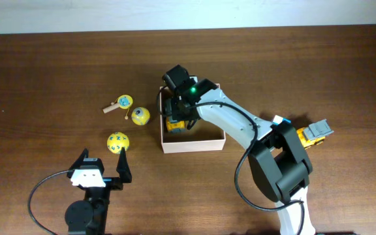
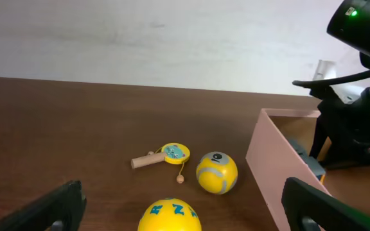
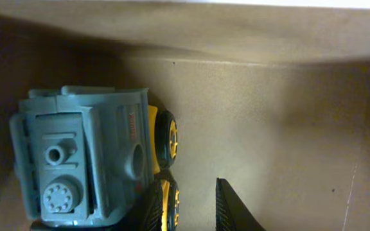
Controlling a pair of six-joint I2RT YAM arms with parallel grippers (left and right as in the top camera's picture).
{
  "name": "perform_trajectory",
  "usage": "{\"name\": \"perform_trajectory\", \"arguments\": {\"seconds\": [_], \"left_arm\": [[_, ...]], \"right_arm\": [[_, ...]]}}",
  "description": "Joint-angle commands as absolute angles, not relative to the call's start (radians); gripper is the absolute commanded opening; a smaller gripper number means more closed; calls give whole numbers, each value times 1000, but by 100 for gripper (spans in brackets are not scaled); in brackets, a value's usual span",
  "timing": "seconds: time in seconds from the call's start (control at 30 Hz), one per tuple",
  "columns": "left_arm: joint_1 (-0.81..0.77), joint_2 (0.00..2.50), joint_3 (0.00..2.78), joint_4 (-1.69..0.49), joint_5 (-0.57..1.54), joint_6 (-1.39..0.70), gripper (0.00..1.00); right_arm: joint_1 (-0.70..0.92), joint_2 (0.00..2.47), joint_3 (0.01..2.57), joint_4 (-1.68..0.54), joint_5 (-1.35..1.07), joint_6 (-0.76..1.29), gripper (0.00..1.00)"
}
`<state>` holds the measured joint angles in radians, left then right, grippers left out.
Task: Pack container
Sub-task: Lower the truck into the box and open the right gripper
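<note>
- The square, shallow cardboard container point(image 1: 191, 145) with white outer walls and a tan inside sits near the middle of the dark brown wooden table point(image 1: 44, 65), open at the top
- The right gripper point(image 1: 178, 108) reaches down inside the container, at the corner furthest from the arm bases
- A yellow toy dump truck with a grey bed point(image 1: 173, 124) lies in the container right under that gripper; the right wrist view shows its grey bed and 2 yellow-hubbed wheels on the tan floor
- 2 dark fingers show in the right wrist view, just beside the truck's wheels with a narrow strip of floor between; I cannot tell whether the right gripper is clenched on the truck or merely next to it
- The left gripper point(image 1: 103, 164) is raised over the table near its own base, well apart from the container, jaws spread wide with nothing in them
- 3 small toys lie on the table to the left of the container: a yellow ball with a grey patch point(image 1: 140, 116) near its wall, a yellow ball with blue markings point(image 1: 117, 142) closest to the left gripper, and a small wooden paddle drum with a yellow face point(image 1: 119, 102) beyond them
- A 2nd yellow and grey toy truck point(image 1: 315, 132) rests on the table to the right of the container, partly behind the right arm
</note>
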<state>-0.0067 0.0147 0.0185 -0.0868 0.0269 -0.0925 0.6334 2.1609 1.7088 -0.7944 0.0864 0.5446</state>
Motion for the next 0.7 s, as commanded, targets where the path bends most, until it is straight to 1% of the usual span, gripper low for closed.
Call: {"name": "perform_trajectory", "arguments": {"seconds": [0.0,0.4,0.67], "left_arm": [[-2,6,14,-88,38,-73,99],[-2,6,14,-88,38,-73,99],[-2,6,14,-88,38,-73,99]], "right_arm": [[644,2170,1703,-790,78,538,22],[625,2170,1713,-789,67,518,22],[583,2150,1829,-885,64,447,23]]}}
